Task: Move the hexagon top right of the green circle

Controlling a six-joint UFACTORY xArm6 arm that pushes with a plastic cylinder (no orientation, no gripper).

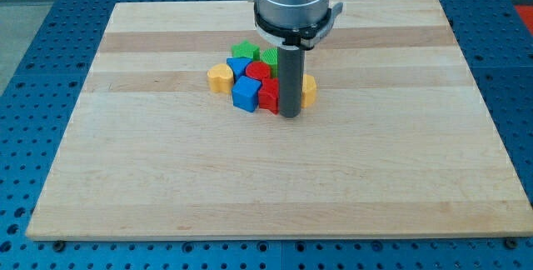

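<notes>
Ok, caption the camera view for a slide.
My tip rests at the view's bottom right edge of a tight block cluster.

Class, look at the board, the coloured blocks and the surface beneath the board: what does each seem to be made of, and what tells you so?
Board: pale wood, matt, with visible grain and plank strips. Blue block, like the others: probably smooth painted wood or plastic, uniformly coloured. Blue surface: likely metal or plastic, regularly perforated.
</notes>
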